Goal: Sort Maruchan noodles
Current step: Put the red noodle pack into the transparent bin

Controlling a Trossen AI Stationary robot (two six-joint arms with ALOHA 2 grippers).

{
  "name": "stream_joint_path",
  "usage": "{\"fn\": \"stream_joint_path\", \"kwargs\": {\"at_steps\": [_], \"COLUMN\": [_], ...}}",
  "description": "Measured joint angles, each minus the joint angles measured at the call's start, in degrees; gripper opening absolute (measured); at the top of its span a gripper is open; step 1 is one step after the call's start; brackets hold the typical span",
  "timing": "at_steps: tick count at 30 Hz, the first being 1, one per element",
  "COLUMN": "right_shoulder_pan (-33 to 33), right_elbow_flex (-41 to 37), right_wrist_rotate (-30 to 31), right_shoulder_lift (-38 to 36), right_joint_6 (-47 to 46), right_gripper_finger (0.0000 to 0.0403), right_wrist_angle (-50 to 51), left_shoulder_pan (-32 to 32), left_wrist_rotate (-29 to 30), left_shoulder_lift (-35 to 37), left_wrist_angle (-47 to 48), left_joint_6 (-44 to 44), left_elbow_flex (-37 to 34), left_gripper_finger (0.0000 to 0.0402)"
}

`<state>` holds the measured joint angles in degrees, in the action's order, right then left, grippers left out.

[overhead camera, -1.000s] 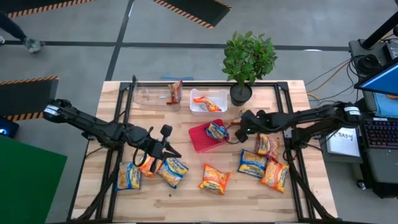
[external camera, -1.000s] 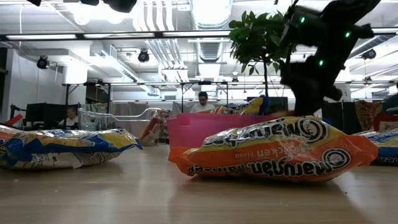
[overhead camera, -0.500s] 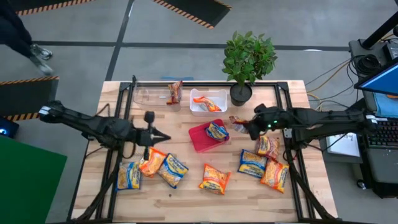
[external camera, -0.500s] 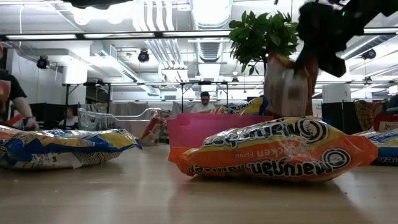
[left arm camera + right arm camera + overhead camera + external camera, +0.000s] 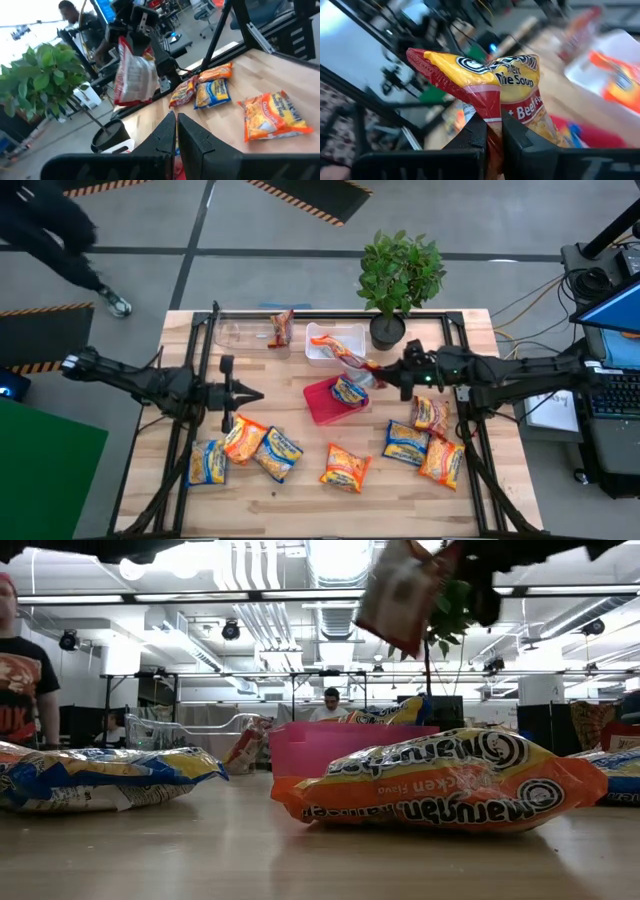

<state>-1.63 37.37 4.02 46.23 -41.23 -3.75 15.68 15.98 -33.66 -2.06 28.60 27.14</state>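
From above, the right gripper point(image 5: 385, 375) is clamped on a red noodle packet point(image 5: 362, 367) between the white tray point(image 5: 318, 352) and red tray point(image 5: 318, 405); the left gripper point(image 5: 258, 393) is pinched together, empty. At table height the packet hangs above the red tray. The right wrist view shows fingers point(image 5: 479, 131) squeezing its edge.

grey floor point(image 5: 250, 265), hazard-striped mats point(image 5: 305, 195), ceiling lights point(image 5: 335, 560)

Robot, two arms. Left arm point(image 5: 150, 380): black, slim jointed links, pale cap at the shoulder end. Right arm point(image 5: 520, 367): black, same build, small green indicator lights near the wrist. Fingers point(image 5: 192, 137): dark, flat, angular, matte plastic, on both wrists.
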Motion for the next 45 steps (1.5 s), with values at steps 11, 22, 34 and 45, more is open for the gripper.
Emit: {"fn": "stream_joint_path", "kwargs": {"at_steps": [11, 22, 34, 45], "right_shoulder_pan": [-0.1, -0.2, -5.1, -7.4], "right_elbow_flex": [6.3, 23.9, 43.8, 52.2], "right_wrist_rotate": [2.8, 15.3, 17.1, 16.9], "right_shoulder_lift": [18.6, 37.3, 56.1, 65.8], "right_joint_6": [6.6, 18.7, 21.6, 21.3], "right_gripper_finger": [0.0013, 0.0013, 0.0013, 0.0013], "right_wrist_angle": [-24.7, -25.7, -25.1, -25.0], "left_shoulder_pan": [0.0, 0.0, 0.0, -0.1], "left_wrist_rotate": [-0.1, -15.1, -31.1, -41.1], "left_shoulder_lift": [4.2, 6.0, 8.7, 11.0], "left_wrist_angle": [-5.1, -1.2, -5.9, -10.7], "left_joint_6": [4.8, 5.7, 7.8, 1.6], "left_elbow_flex": [-5.0, -4.8, -4.8, -4.8], "left_gripper_finger": [0.0, 0.0, 0.0, 0.0]}}
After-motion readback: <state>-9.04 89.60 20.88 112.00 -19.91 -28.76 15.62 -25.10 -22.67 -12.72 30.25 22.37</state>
